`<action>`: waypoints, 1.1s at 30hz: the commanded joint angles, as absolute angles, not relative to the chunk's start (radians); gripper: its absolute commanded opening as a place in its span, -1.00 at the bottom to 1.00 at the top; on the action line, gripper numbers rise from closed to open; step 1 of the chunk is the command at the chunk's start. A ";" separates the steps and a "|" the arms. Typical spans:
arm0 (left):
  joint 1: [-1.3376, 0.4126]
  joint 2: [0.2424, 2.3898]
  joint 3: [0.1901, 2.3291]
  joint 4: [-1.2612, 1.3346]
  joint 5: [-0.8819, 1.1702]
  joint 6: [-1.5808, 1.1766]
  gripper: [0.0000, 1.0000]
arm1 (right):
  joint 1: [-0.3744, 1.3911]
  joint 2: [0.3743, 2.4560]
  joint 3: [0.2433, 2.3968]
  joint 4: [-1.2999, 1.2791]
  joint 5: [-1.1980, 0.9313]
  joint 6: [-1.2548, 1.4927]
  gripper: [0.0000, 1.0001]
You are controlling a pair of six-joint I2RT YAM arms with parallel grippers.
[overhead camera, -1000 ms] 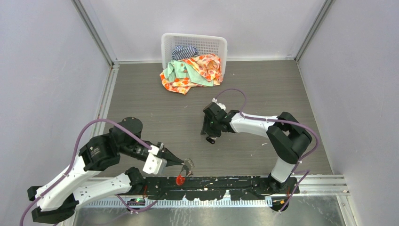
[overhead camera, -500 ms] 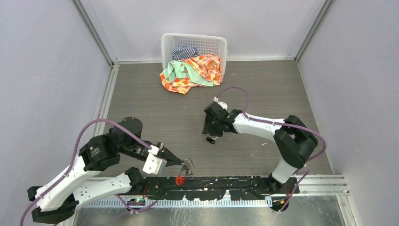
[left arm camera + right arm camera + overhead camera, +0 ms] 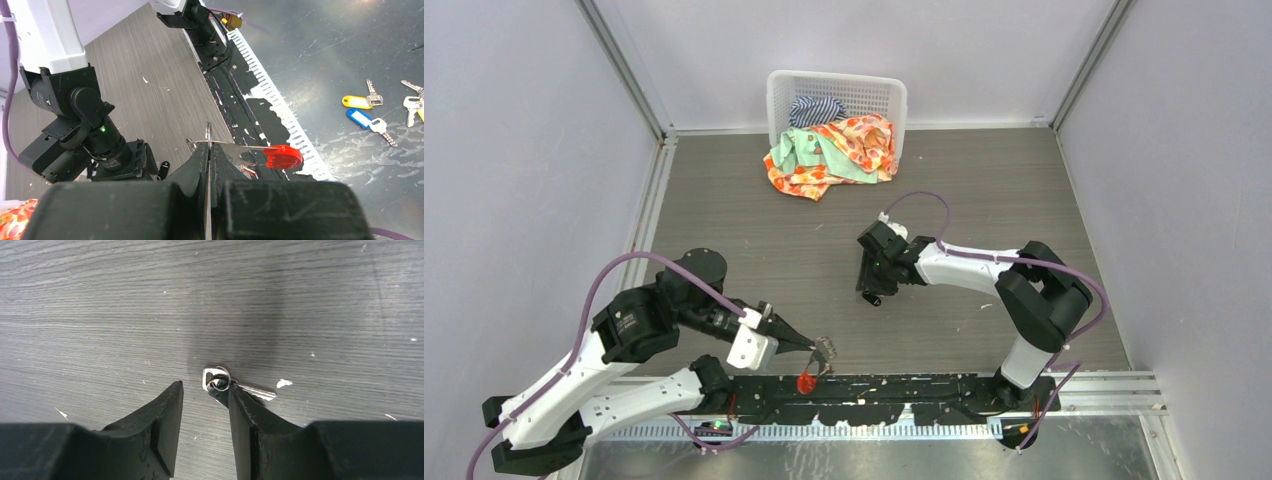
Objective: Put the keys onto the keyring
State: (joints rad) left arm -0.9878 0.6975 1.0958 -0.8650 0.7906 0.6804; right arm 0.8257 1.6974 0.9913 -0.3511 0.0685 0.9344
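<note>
The keyring (image 3: 209, 134), red tag (image 3: 283, 156) dangling, is pinched in the closed left gripper (image 3: 208, 150) at the table's (image 3: 724, 220) near edge. Only the right wrist view resolves the silver-bladed key (image 3: 250, 389). It lies mid-table, just off one fingertip (image 3: 239, 400) of the parted, empty right gripper (image 3: 205, 387).

Shiny metal key (image 3: 256, 392), matt wood-grain table (image 3: 100, 300), glossy red plastic keyring tag (image 3: 283, 156)

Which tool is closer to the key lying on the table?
Right. The right tool hovers over the key; the left tool is far off, pinching the keyring.
</note>
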 commanded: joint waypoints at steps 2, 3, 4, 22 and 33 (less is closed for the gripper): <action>-0.983 0.689 1.119 -0.815 0.829 0.672 -0.99 | 0.831 1.696 0.976 -0.317 0.081 0.960 -0.13; -0.983 0.689 1.119 -0.813 0.830 0.671 -0.99 | 0.831 1.699 0.976 -0.316 0.081 0.962 -0.13; -0.983 0.689 1.118 -0.813 0.830 0.670 -0.99 | 0.831 1.701 0.976 -0.314 0.080 0.962 -0.13; -0.976 0.686 1.124 -0.815 0.827 0.666 -1.00 | 0.831 1.734 1.003 -0.313 0.093 0.955 -0.78; -0.973 0.689 1.127 -0.819 0.828 0.666 -0.99 | 0.831 1.715 1.047 -0.296 0.091 0.894 -0.98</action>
State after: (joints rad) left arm -0.9787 0.6952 1.0958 -0.8646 0.7979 0.6800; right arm 0.8257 1.7390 1.0096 -0.3229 0.0700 0.9367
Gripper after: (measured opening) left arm 0.010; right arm 0.021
